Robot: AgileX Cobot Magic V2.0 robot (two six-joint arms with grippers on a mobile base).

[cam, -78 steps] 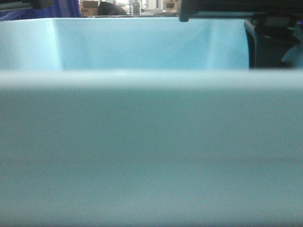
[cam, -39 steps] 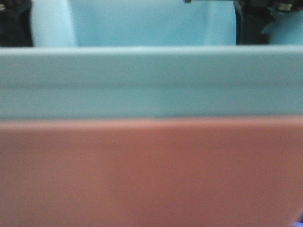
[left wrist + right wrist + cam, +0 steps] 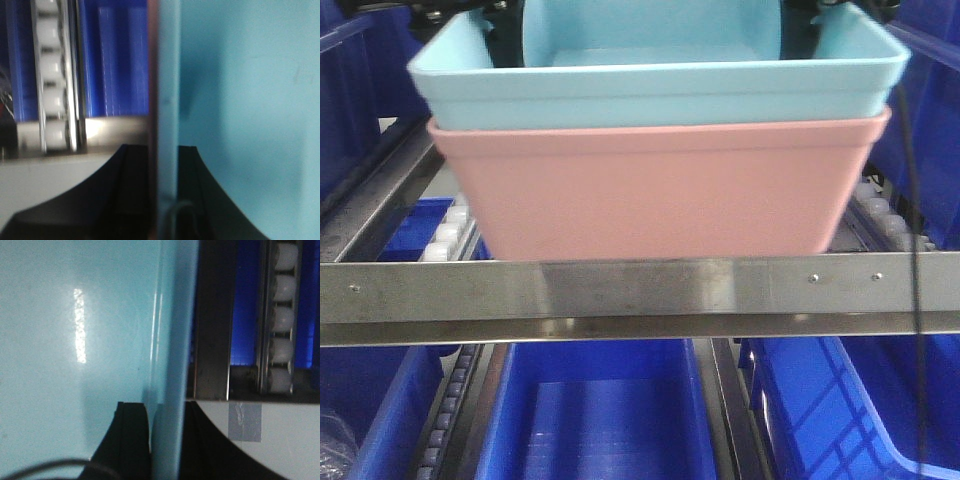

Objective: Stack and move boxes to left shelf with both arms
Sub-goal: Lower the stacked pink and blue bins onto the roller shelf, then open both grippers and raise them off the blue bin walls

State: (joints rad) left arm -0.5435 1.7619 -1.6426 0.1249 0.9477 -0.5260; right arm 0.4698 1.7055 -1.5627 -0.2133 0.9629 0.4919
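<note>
The light blue box [image 3: 660, 90] sits nested inside the salmon pink box [image 3: 660, 190]. The stack is just behind the shelf's flat steel front bar [image 3: 640, 290], which hides its bottom edge. My left gripper [image 3: 164, 170] is shut on the stack's left wall, one black finger [image 3: 130, 200] outside the pink rim and the other inside the blue box [image 3: 240, 100]. My right gripper [image 3: 167, 425] is shut on the right wall of the blue box [image 3: 75, 340], a finger [image 3: 131, 440] inside and one outside. In the front view both arms show only as dark shapes at the top.
White roller rails [image 3: 445, 235] [image 3: 885, 215] run along both sides of the shelf level. Dark blue bins [image 3: 595, 410] [image 3: 840, 400] stand on the level below and at both sides. A black cable [image 3: 910, 200] hangs on the right.
The stack has moved away from the camera: it filled the front view before and now shows whole over the shelf behind the front bar.
</note>
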